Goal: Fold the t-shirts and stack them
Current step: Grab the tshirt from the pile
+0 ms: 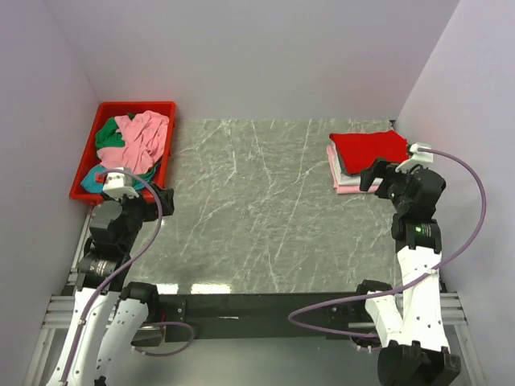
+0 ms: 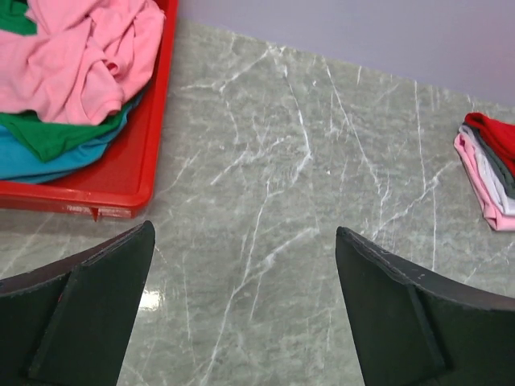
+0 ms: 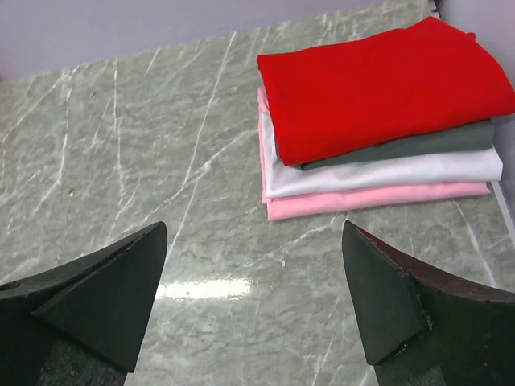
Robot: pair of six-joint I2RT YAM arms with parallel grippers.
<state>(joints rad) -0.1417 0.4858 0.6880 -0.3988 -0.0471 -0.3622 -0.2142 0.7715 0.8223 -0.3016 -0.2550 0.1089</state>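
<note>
The unfolded t-shirts (image 1: 137,137) lie tangled in the red bin (image 1: 137,104) at the far left, pink over green and teal, so a pinch there may well lift two at once or snag on the rim. The folded stack (image 3: 378,88), red on top, sits at the far right of the surface (image 1: 257,209), where a careless pass could skew it. The left arm's jaws are spread wide over bare surface beside the bin, the right arm's jaws spread wide near the stack, both empty and touching nothing.
</note>
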